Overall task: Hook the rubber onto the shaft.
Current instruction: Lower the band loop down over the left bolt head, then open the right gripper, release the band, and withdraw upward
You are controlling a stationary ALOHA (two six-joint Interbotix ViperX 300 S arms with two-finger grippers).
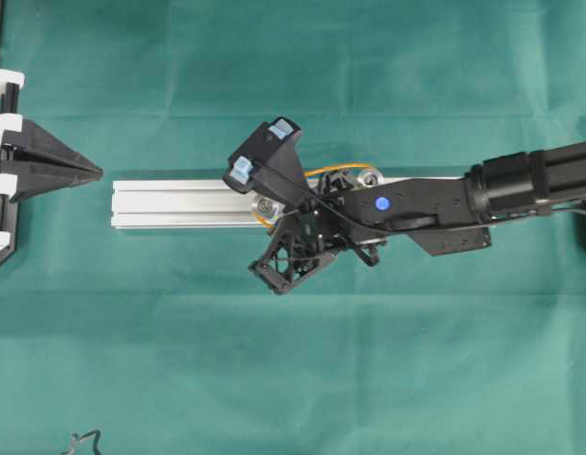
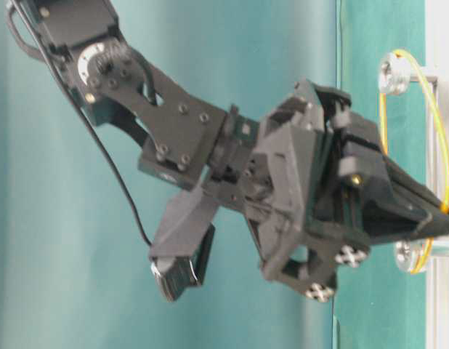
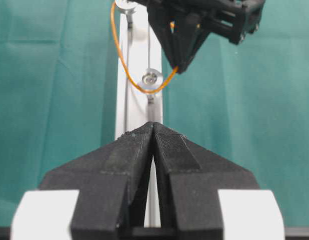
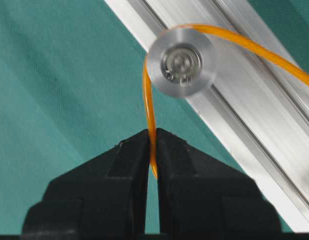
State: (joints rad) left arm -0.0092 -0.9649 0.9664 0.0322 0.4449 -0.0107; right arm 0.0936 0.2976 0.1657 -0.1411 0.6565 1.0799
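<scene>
Far left of overhead view: left gripper, black fingers pressed together w/ nothing between, parked off the end of the rail, aimed along it. Prob. kept clear so as not to crowd the work; no part in the hooking right now.

Next right: long grey aluminium rail w/ slots, flat on the green cloth surface, lengthwise L–R. Serves as fixed base for the two small silver round-headed shafts standing up from it, near shaft and far shaft, apart along the rail so a band between them sits under tension.

Centre: thin orange rubber loop, already round the far shaft, curving along the rail and passing round the near shaft's head in the right wrist view. Whether seated under the head or just lying against it: cannot tell.

Right: right gripper, reaching in from the right edge, wrist rolled, black fingers nipped tight on the rubber loop just beside the near shaft. Grip set close to the shaft prob. to steer the stretched band round the head w/o slipping off.
</scene>
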